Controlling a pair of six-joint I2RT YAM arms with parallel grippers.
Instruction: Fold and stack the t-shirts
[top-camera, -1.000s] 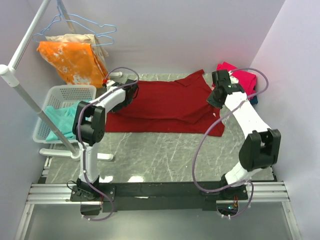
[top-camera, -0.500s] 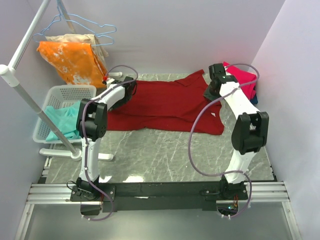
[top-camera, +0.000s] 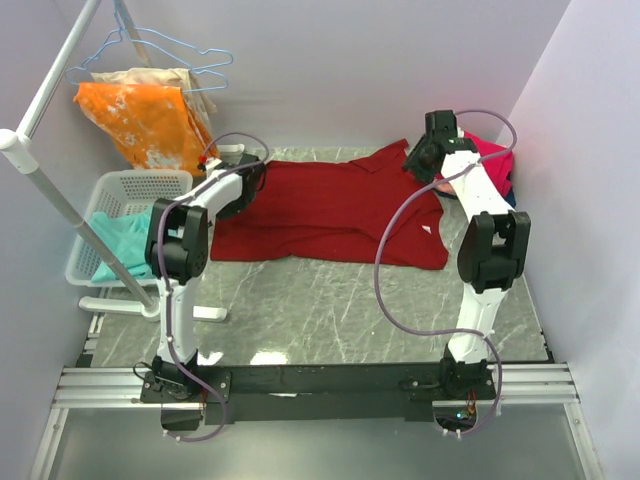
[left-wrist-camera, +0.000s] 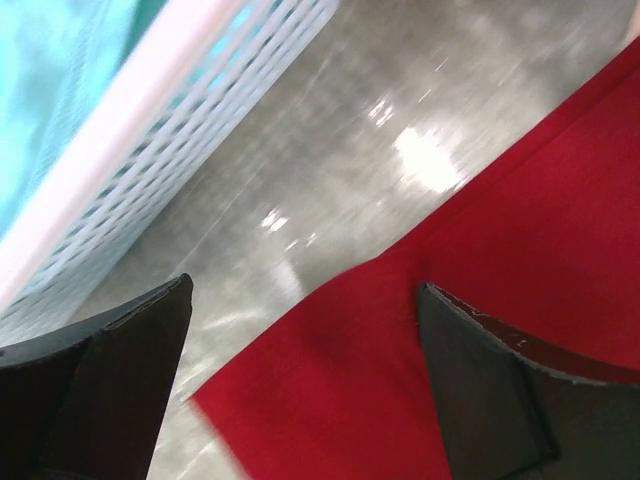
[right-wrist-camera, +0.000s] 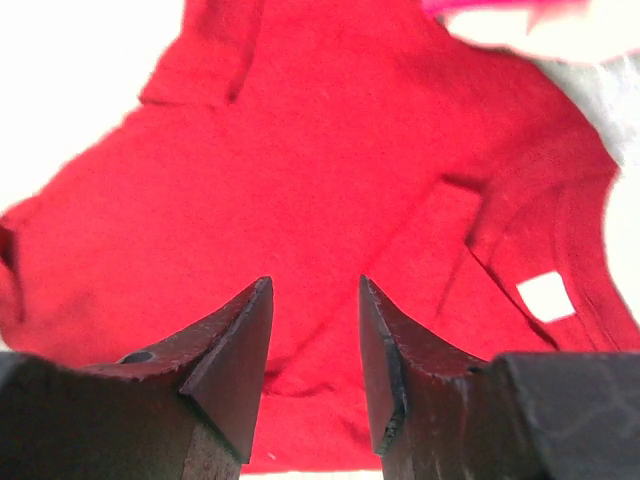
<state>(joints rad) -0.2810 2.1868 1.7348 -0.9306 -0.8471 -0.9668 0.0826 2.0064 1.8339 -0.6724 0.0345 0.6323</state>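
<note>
A dark red t-shirt (top-camera: 330, 210) lies spread across the back of the table, its near part doubled over. My left gripper (top-camera: 248, 177) hangs over the shirt's left edge with its jaws wide open. In the left wrist view, only a corner of the red cloth (left-wrist-camera: 430, 330) lies below the left gripper (left-wrist-camera: 305, 300). My right gripper (top-camera: 422, 158) is over the shirt's far right corner, open by a narrower gap. In the right wrist view the right gripper (right-wrist-camera: 315, 290) holds nothing, and the red shirt (right-wrist-camera: 350, 150) with its white label (right-wrist-camera: 546, 296) lies beneath.
A bright pink t-shirt (top-camera: 488, 158) sits on a dark blue one (top-camera: 510, 197) at the back right. A white basket (top-camera: 88, 262) on the left holds a teal shirt (top-camera: 120, 240). Orange and peach cloth (top-camera: 150, 120) hangs from a rack (top-camera: 50, 190).
Both grippers have opened and let go of the red shirt. The right gripper has moved toward the back wall. The shirt's right side has settled flat.
</note>
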